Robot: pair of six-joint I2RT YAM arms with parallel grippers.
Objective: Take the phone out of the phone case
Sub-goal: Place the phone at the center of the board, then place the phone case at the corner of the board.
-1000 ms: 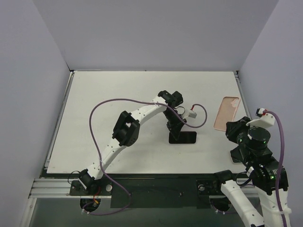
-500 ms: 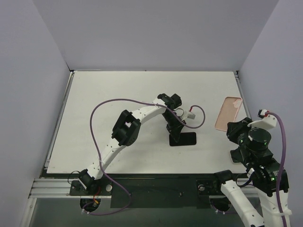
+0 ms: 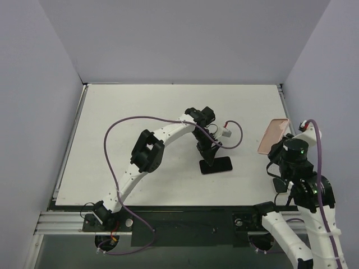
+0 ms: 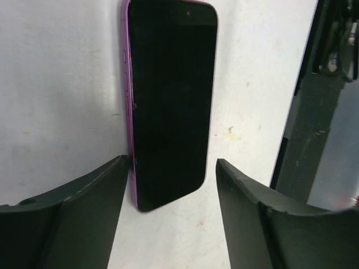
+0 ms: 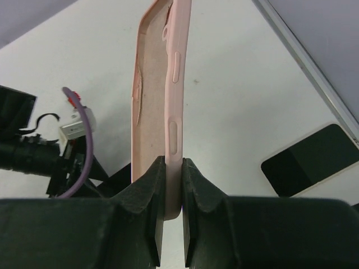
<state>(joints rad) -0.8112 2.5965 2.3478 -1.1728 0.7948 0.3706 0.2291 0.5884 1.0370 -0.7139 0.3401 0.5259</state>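
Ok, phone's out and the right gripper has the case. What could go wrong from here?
1. The right gripper pinches the case by one thin side wall only, held up on edge; that wall may flex and the case slip out.
2. The left gripper stands open astride the phone, with one finger close to its purple edge; a sideways pull-away might nudge it.

Three cameras: one high, two riding the wrists
The overhead looks down from behind the arm bases and takes in the whole table (image 3: 112, 123) from afar; the left wrist camera stares down at a slant, close, past its own fingers (image 4: 73, 213) at the phone (image 4: 168, 101), also seen overhead; the right wrist camera looks along the phone case (image 5: 162, 84) towards the left arm (image 5: 28, 154)
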